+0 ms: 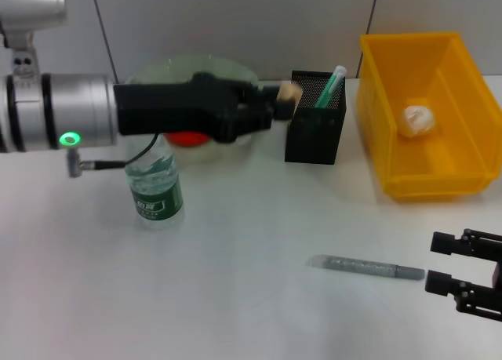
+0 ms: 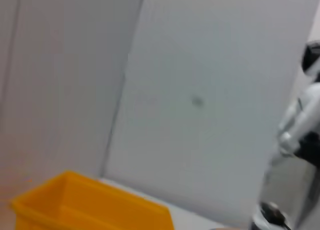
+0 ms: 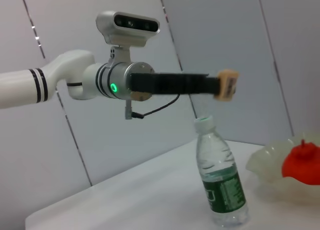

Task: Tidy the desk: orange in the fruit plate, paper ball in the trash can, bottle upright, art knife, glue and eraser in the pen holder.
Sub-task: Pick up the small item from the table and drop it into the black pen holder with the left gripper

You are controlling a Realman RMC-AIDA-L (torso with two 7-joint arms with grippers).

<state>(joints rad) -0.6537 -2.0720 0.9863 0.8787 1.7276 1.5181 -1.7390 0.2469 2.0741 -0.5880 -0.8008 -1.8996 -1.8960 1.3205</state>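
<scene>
With the right gripper [image 1: 439, 263] parked, fingers spread, above the table's right side beside the grey art knife [image 1: 367, 266], the left gripper [image 1: 284, 103] pinches the eraser [image 1: 288, 92] just left of the pen holder [image 1: 315, 132] (glue already inside).

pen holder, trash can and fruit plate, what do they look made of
The pen holder looks like black metal mesh, its walls finely perforated. The trash can looks like moulded plastic: bright yellow, smooth, slightly glossy. The fruit plate seems translucent pale plastic or glass with a wavy rim; which one is unclear.
</scene>
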